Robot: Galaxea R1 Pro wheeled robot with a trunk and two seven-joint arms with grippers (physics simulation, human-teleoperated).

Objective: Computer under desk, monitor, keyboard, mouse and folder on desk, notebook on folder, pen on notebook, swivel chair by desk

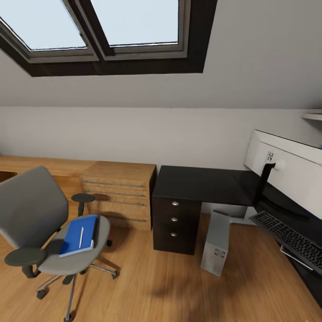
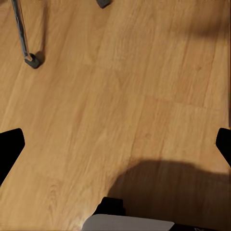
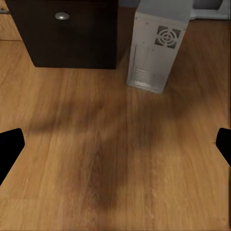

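Both grippers hang over the bare wood floor [image 2: 120, 96] with their black fingertips [image 2: 10, 149] spread wide apart and nothing between them; the right one [image 3: 115, 147] points at the small grey-white computer tower [image 3: 156, 45], which stands upright on the floor just beside the dark drawers under the big shiny black desk [image 1: 201, 183]. On the desk's right part sit the wide monitor with a white back [image 1: 290, 167] and the slim black keyboard [image 1: 290, 241]. Off to the left, the grey padded swivel chair [image 1: 31, 210] stands well apart from the desk, and on its seat lies the flat bright blue folder [image 1: 74, 237] with the thin white pen [image 1: 81, 237] on top.
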